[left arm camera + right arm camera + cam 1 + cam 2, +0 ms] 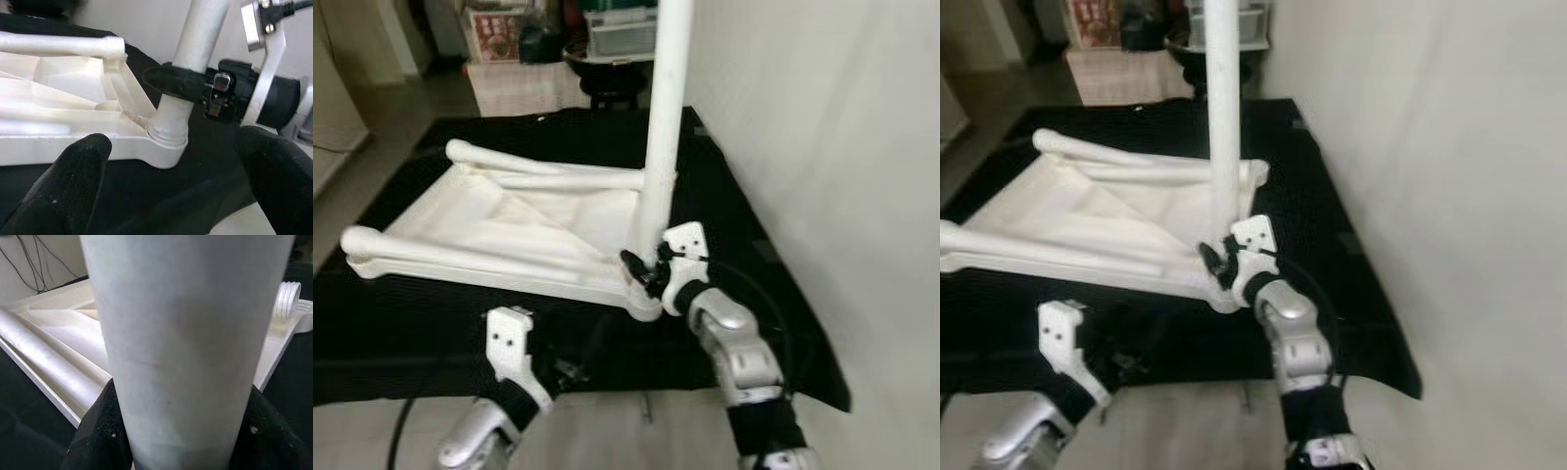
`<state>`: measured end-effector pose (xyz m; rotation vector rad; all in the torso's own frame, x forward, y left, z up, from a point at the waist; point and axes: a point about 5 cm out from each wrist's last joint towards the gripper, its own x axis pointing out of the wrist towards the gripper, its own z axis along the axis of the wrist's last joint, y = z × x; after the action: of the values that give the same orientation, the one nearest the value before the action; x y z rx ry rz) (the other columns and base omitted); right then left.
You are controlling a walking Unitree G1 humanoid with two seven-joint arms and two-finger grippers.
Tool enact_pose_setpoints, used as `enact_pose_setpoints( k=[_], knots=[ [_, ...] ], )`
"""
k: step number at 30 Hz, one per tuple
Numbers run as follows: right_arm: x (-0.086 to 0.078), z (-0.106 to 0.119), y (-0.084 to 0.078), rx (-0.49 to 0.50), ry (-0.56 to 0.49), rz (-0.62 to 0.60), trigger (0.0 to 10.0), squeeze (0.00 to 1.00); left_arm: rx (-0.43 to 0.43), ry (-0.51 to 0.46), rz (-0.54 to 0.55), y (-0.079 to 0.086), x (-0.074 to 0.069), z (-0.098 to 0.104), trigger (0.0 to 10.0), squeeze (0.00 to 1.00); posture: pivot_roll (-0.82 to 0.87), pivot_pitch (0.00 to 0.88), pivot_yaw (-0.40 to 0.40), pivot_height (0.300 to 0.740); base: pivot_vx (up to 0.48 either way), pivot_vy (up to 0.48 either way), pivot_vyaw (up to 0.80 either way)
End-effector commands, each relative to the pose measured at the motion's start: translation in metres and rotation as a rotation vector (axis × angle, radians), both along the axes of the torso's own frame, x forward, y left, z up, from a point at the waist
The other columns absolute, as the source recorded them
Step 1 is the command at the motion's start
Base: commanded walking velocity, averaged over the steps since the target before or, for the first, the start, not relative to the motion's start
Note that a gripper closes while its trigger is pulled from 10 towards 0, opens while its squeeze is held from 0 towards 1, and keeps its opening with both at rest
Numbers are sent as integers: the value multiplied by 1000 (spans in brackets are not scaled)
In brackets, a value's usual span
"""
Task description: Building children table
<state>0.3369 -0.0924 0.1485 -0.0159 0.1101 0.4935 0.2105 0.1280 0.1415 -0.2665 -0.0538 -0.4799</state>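
One black mat [431, 323] beside white wall [822, 147], tabletop [509, 220] inverted.

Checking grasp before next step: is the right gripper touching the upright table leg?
Touching. In the left wrist view, the right gripper has a black finger wrapped against the upright leg; the right wrist view shows fingers pressed on both sides.

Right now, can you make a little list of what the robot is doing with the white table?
table top: white table top, upside down on black mat
upright leg: table leg standing in the near right corner socket
other legs: three lying on the table top
right gripper: right gripper shut around the upright leg's base
left gripper: left gripper open, close by, touching nothing
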Motion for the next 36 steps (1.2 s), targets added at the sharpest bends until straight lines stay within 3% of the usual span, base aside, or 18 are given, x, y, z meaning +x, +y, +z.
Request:
enact_pose_setpoints(
  k=[1, 2, 3, 4, 5, 8, 9, 11, 13, 14, 15, 16, 17, 25, 28, 36],
  knots=[
    [-3, -20, -6, -13, 104, -29, 0, 0, 16, 19, -11, 1, 0, -3, 10000, 0, 1, 76, -16, 740, 0, 0, 0],
    [-5, -18, -1, -29, 105, -12, 0, 0, 15, 18, -3, 1, 0, -3, 10000, 0, 4, 77, -15, 740, 0, 0, 0],
    [-7, -16, 5, -27, 121, 51, 10000, 43, 15, 17, 4, 2, 0, -3, 10000, 0, 10, 77, -16, 740, 0, 0, 0],
    [-7, -14, 8, -9, 137, 96, 10000, 969, 14, 16, 8, 2, -1, -3, 10000, 0, 11, 77, -18, 740, 0, 0, 0],
    [-7, -11, 11, 1, 151, 139, 10000, 1000, 14, 15, 10, 2, -1, -3, 10000, 0, 11, 78, -19, 740, 0, 0, 0],
    [-7, 7, 20, 11, 93, 357, 10000, 1000, 11, 16, 5, 1, -1, -2, 10000, 0, 11, 80, -19, 740, 0, 0, 0],
    [-7, 7, 20, 11, 93, 357, 10000, 1000, 11, 16, 5, 1, -1, -2, 10000, 0, 11, 80, -19, 740, 0, 0, 0],
    [-6, 20, 21, -19, 22, 551, 10000, 1000, 8, 17, 0, 0, -1, -2, 10000, 0, 14, 82, -22, 740, 0, 0, 0],
    [-5, 23, 20, -36, 7, 622, 10000, 1000, 7, 17, -1, 0, -1, -2, 10000, 0, 15, 84, -23, 740, 0, 0, 0],
    [-4, 26, 19, -51, 1, 686, 10000, 753, 6, 17, -2, -1, -2, -2, 10000, 0, 17, 85, -24, 740, 0, 0, 0],
    [-4, 26, 19, -51, 1, 686, 10000, 753, 6, 17, -2, -1, -2, -2, 10000, 0, 17, 85, -24, 740, 0, 0, 0],
    [-2, 28, 18, -74, -8, 728, 10000, 67, 5, 17, -2, -1, -2, -2, 10000, 0, 18, 86, -25, 740, 0, 0, 0],
    [1, 29, 17, -85, 4, 775, 10000, 0, 4, 17, -2, -1, -2, -1, 10000, 0, 20, 90, -26, 740, 0, 0, 0],
    [16, 33, 14, -108, 45, 866, 10000, 0, -1, 17, 1, -3, -5, -1, 10000, 0, 36, 101, -31, 740, 0, 0, 0],
    [22, 39, 17, -71, 52, 899, 10000, 0, -4, 19, -1, -5, -7, 0, 10000, 0, 44, 108, -37, 740, 0, 0, 0],
    [22, 35, 18, -85, 76, 970, 10000, 0, -6, 21, -1, -7, -9, 0, 10000, 0, 51, 111, -42, 740, 0, 0, 0]
  ],
)
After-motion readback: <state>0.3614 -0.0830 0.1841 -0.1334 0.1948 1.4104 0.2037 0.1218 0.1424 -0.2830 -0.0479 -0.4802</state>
